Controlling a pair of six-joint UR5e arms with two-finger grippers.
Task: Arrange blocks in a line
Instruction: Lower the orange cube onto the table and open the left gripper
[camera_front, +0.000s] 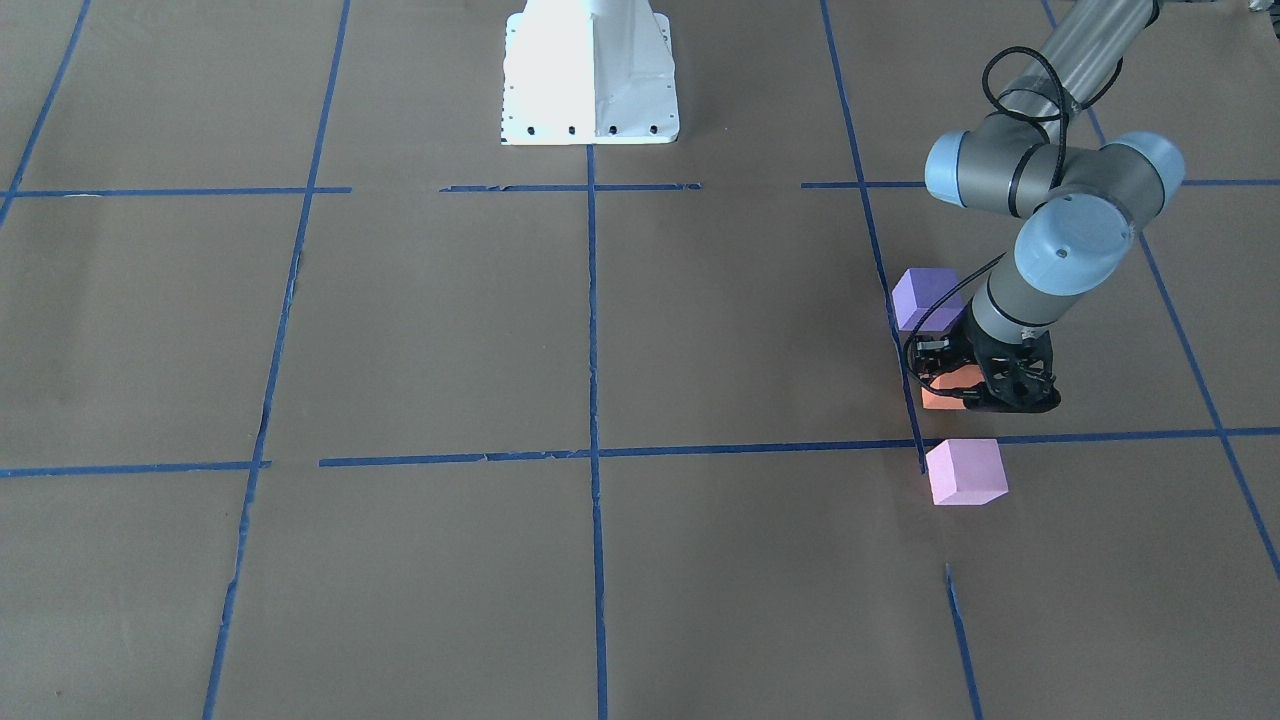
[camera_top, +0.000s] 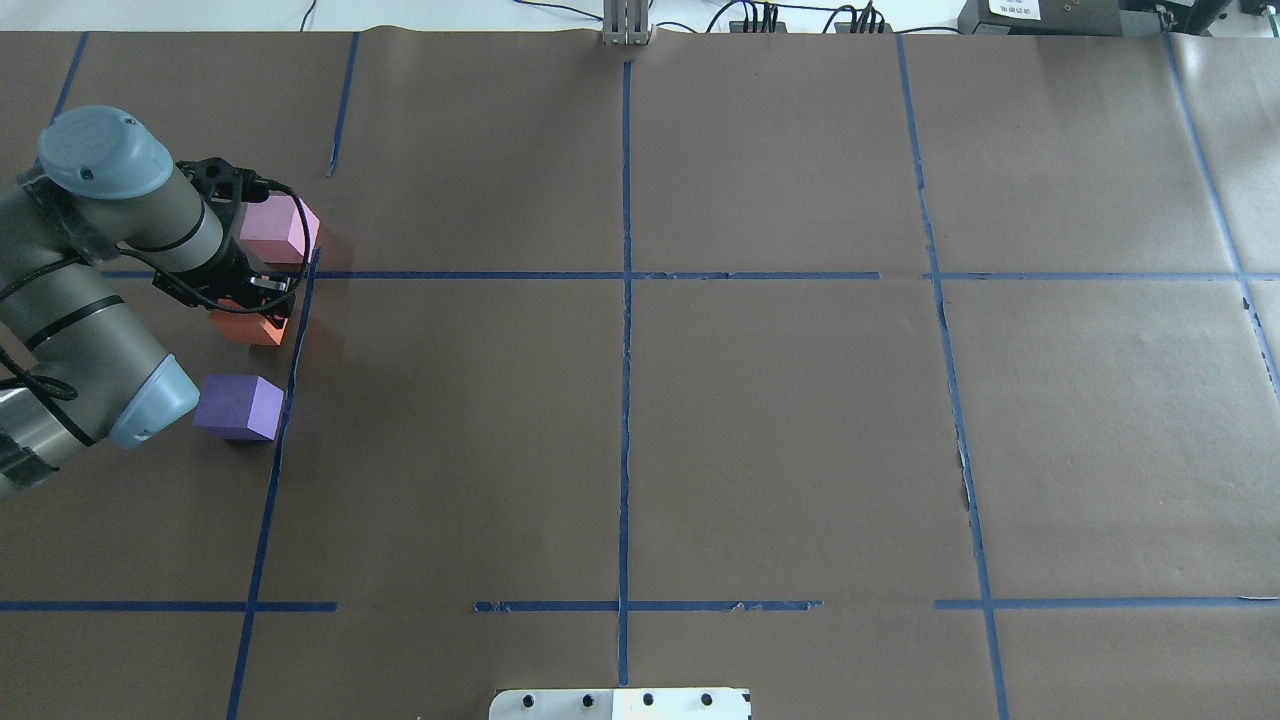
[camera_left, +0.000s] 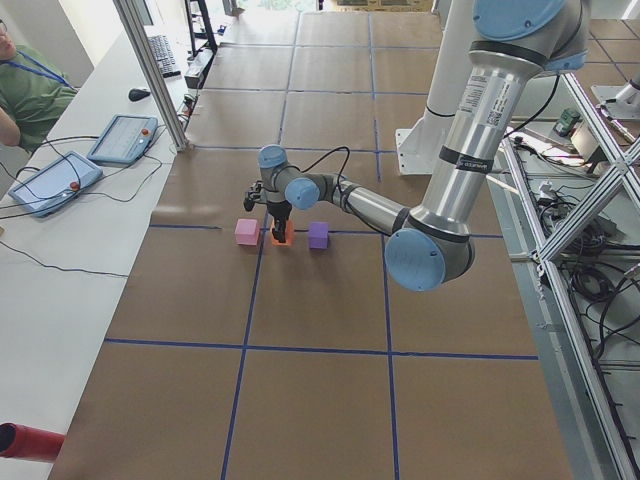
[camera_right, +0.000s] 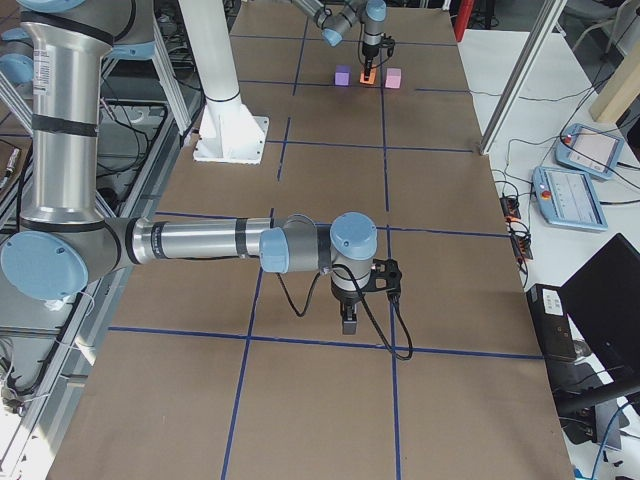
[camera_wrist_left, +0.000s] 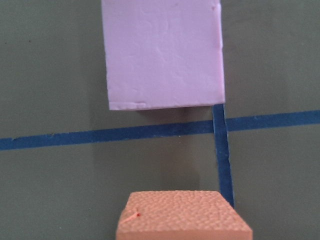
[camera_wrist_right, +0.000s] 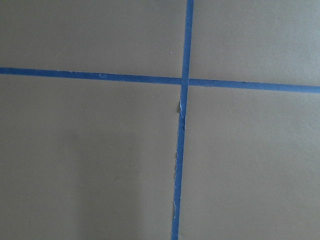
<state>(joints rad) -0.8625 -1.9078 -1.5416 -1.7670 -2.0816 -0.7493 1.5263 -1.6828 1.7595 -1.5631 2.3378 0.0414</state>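
The three blocks stand in a row at the table's left edge, beside a blue tape line. The pink-lilac block (camera_top: 272, 232) is farthest from the robot, the orange block (camera_top: 245, 327) is in the middle, and the purple block (camera_top: 238, 406) is nearest. My left gripper (camera_top: 252, 300) is down over the orange block (camera_front: 938, 397) and is opening, with the block at table level. The left wrist view shows the orange block (camera_wrist_left: 184, 215) just below the camera and the pink block (camera_wrist_left: 162, 52) beyond. My right gripper (camera_right: 347, 322) hangs over a tape crossing far from the blocks; I cannot tell its state.
The brown paper table (camera_top: 760, 420) carries a grid of blue tape lines. The robot's white base plate (camera_front: 590, 75) is at mid-table. An operator and two tablets (camera_left: 55, 180) are past the far edge.
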